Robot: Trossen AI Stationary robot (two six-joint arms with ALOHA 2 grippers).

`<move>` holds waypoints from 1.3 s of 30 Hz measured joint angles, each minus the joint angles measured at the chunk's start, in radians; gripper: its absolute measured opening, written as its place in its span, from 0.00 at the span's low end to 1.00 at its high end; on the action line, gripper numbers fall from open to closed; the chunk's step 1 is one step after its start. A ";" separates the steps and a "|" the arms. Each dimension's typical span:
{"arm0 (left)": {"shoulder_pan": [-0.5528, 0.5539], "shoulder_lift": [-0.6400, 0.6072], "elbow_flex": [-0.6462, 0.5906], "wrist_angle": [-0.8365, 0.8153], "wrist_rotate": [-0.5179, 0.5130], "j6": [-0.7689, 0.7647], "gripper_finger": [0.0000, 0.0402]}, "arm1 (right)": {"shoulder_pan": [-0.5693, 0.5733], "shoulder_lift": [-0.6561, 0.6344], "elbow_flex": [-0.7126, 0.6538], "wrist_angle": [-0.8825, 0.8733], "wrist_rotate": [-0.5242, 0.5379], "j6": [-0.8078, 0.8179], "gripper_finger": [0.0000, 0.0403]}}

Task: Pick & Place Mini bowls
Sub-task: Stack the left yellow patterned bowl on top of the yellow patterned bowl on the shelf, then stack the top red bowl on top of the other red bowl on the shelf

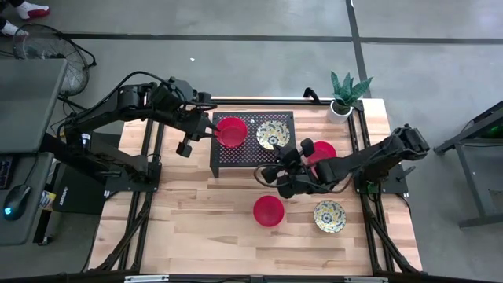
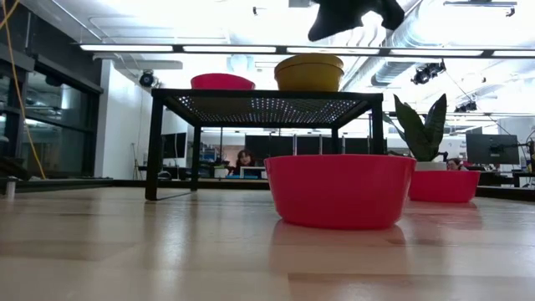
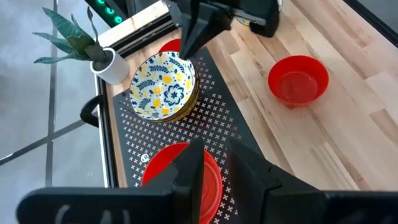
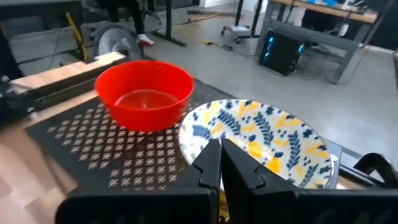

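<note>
Right arm covers part of red bowl [image 1: 323,149] beside perforated rack [image 1: 228,161] in high view. Low view: only dark underside of one gripper [image 2: 351,15] enters at top edge; which arm, cannot tell. Left wrist view: own fingers [image 3: 189,177] hide much of red bowl on rack [image 3: 211,180]. Right wrist view: patterned bowl [image 4: 261,140] partly hidden behind fingertips. Person [image 2: 245,159] beyond table too small to make out.

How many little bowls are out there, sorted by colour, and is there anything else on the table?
Red bowls: 3, one on the black rack at, two on the table at and
Patterned cream bowls: 2, at and
Potted plant: 1
Total: 6 things, plus the rack
</note>
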 joint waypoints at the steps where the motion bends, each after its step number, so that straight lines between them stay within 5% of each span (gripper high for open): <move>1: 0.000 0.000 0.000 -0.003 -0.001 0.000 0.16 | -0.004 0.000 -0.005 0.001 0.006 0.004 0.00; 26: 0.000 0.000 0.000 -0.019 -0.002 0.001 0.16 | -0.046 -0.008 -0.030 -0.040 -0.075 0.025 0.00; 34: 0.000 0.000 0.000 -0.019 -0.001 0.001 0.16 | -0.045 -0.119 0.018 0.000 -0.015 -0.168 0.00; 39: 0.000 0.000 0.000 -0.019 0.000 -0.003 0.16 | -0.063 -0.261 0.037 -0.132 -0.010 -0.159 0.00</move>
